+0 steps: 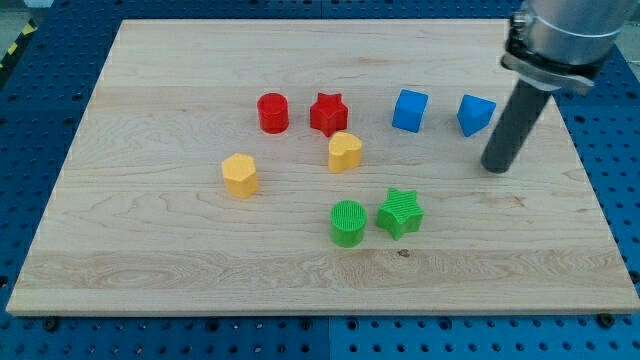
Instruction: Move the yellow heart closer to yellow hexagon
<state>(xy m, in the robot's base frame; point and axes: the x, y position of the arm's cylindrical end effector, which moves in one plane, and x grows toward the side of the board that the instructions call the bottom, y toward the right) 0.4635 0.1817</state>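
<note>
Yellow heart [345, 152] sits just below red star [328, 113], yellow hexagon [240, 175] leftward; no pincer, my tip [496, 167] far right.

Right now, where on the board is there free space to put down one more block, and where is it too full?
Free: the wooden board along the view's left and bottom, left of the yellow hexagon and below the green cylinder and green star. Crowded: around the yellow heart, red star and red cylinder. My tip stands right of the blue blocks.
</note>
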